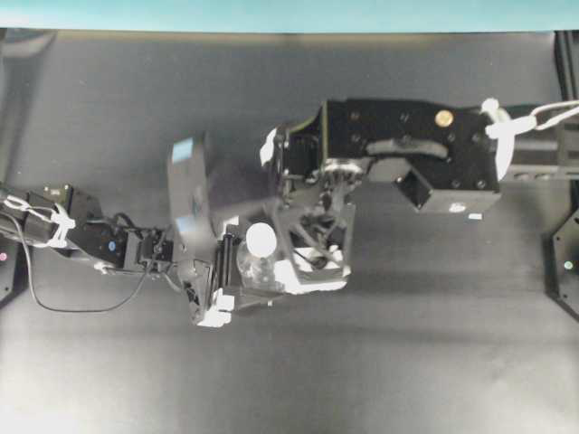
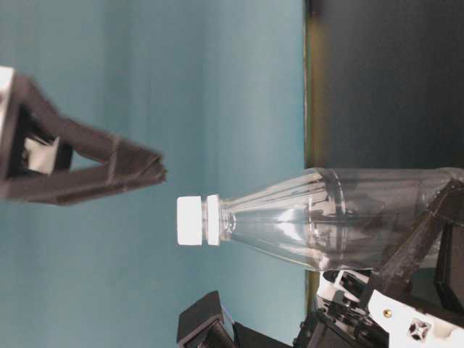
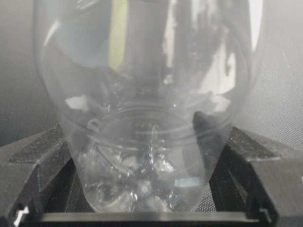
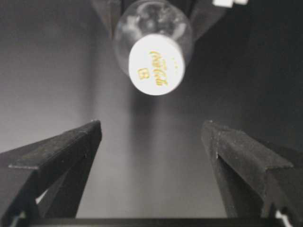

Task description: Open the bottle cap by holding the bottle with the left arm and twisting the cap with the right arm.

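The clear bottle (image 1: pixel 256 271) stands upright with its white cap (image 1: pixel 261 239) on. My left gripper (image 1: pixel 237 271) is shut on the bottle's lower body; in the left wrist view the bottle (image 3: pixel 142 109) fills the space between the black fingers (image 3: pixel 33 161). My right gripper (image 1: pixel 298 237) hangs above the cap, open and empty. In the right wrist view the cap (image 4: pixel 156 64) lies beyond the wide-apart fingertips (image 4: pixel 78 142), clear of them. The table-level view shows the cap (image 2: pixel 192 220) apart from a right finger (image 2: pixel 94 163).
The dark table mat (image 1: pixel 407 362) surrounds both arms. A loose black cable (image 1: pixel 72 303) trails by the left arm at the left edge. A teal wall (image 1: pixel 271 14) borders the far side.
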Available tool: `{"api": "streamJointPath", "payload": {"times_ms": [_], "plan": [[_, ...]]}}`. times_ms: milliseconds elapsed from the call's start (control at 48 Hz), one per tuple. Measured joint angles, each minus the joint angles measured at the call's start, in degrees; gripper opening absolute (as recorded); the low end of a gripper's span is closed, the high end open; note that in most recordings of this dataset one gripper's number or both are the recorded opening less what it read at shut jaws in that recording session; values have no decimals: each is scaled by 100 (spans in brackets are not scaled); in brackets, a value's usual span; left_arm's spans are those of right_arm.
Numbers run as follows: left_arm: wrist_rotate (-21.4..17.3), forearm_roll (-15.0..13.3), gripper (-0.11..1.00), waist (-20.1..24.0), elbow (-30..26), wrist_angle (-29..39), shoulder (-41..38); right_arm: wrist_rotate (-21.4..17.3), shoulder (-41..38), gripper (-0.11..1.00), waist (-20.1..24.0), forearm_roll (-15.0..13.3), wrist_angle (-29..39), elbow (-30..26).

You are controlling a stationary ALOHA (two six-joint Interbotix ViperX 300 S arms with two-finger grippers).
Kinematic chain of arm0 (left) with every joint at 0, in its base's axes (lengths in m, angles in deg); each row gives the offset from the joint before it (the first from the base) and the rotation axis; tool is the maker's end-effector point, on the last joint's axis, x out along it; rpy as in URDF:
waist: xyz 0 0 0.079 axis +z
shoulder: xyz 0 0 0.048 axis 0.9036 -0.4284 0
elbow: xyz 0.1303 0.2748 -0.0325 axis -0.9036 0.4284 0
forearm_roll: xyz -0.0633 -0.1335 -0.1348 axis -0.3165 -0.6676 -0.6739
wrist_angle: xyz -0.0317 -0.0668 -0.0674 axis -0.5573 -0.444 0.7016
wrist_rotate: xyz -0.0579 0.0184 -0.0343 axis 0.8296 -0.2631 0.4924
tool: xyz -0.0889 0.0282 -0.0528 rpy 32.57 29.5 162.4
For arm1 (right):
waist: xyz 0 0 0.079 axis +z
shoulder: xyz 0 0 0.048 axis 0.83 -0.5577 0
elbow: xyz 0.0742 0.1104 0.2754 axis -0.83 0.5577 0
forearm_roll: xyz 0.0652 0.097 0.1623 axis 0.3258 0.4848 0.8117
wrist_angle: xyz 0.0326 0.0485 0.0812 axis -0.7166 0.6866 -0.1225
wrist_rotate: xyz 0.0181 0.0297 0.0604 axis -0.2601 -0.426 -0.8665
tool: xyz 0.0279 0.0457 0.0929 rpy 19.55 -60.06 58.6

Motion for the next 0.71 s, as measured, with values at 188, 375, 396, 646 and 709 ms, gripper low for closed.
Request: {"api": "streamJointPath", "payload": {"times_ms": [188,375,396,646,709], "plan": [[44,0,81,9,-9,9,0,-1995,-79,81,-105,62,246,-439],[53,-9,81,0,0,9,0,-3586,-255,81,-264,123,141,-712],[53,-9,81,0,-9,9,0,-3691,-264,81,-264,123,123,-712],[62,-9,81,-9,-9,9,0,-4043,-431,81,-149,193,-9,-712],[53,0,81,-9,-9,9,9,-4043,-501,81,-141,264,-9,-721]]}}
